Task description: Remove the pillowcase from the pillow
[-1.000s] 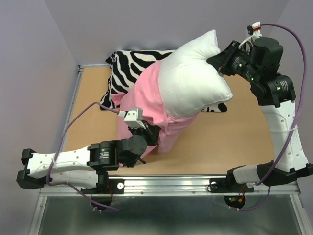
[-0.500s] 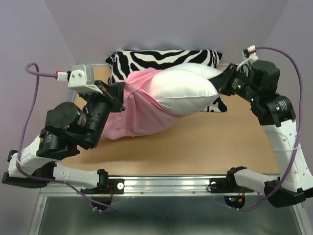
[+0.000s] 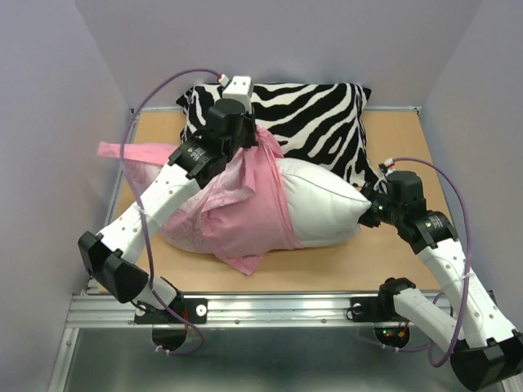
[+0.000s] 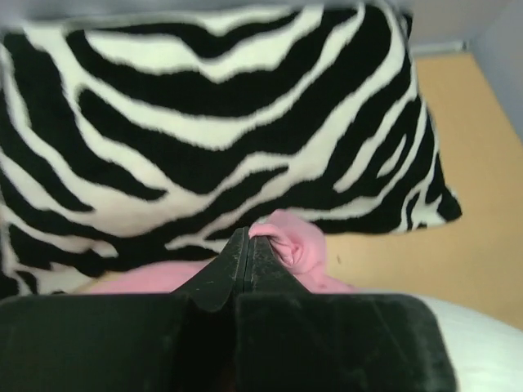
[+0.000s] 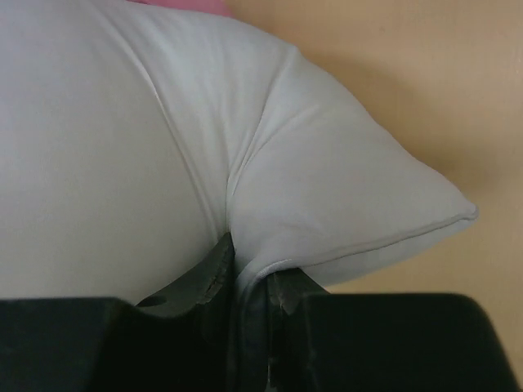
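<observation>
The white pillow lies across the table's middle, its right half bare. The pink pillowcase covers its left half, bunched and wrinkled, with a strip trailing to the left. My left gripper is above the pillow's back edge, shut on a fold of the pillowcase; the closed jaws show in the left wrist view. My right gripper is shut on the pillow's right corner. In the right wrist view the pillow fills the left and middle of the frame and its seam sits between the gripper's jaws.
A black-and-white zebra-striped pillow lies at the back of the wooden table, right behind the white pillow. Purple walls stand close on both sides. A metal rail runs along the near edge.
The pillow has come down, its right corner still held off the table. My left gripper swung from the table's middle to the back, pulling pillowcase fabric up. My right gripper moved down and nearer with the pillow's corner.
</observation>
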You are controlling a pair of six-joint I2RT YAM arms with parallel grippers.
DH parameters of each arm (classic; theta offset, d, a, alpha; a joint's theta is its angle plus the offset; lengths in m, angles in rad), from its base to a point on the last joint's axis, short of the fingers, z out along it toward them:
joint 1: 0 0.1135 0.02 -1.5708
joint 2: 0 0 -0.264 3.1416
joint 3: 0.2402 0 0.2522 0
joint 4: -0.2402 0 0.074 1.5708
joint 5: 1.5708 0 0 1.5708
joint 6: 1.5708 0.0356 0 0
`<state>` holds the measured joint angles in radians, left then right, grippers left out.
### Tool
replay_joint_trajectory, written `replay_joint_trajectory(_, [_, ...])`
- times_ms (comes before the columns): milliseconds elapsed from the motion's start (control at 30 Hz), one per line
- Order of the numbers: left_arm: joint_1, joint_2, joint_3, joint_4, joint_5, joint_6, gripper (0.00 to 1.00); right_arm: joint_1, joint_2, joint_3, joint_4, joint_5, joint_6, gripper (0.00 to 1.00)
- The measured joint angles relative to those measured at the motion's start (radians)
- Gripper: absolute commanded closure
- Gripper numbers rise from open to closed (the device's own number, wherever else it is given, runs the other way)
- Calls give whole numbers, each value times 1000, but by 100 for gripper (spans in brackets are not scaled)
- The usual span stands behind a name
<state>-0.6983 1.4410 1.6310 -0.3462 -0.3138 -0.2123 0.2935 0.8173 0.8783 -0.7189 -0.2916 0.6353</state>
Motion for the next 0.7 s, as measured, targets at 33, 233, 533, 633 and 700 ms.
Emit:
replay_joint_trajectory(33, [32,11,-62,24,52,-27,100,-4,-4,-25,-1,7,2,99])
replay_joint_trajectory(233, [92,123,-173,132,238,-117,100,-11,23,-100,39,55,27,38])
replay_joint_trajectory(533, [101,143,-173,249,288,-131,95,-31,256,140,48,237,-13,8])
replay_joint_trajectory(633, [107,143,-172,254,291,-130,85,-65,349,332,81,239,-22,7])
replay_joint_trajectory(700, [111,143,-172,255,294,-129,72,-102,379,418,102,224,-26,7])
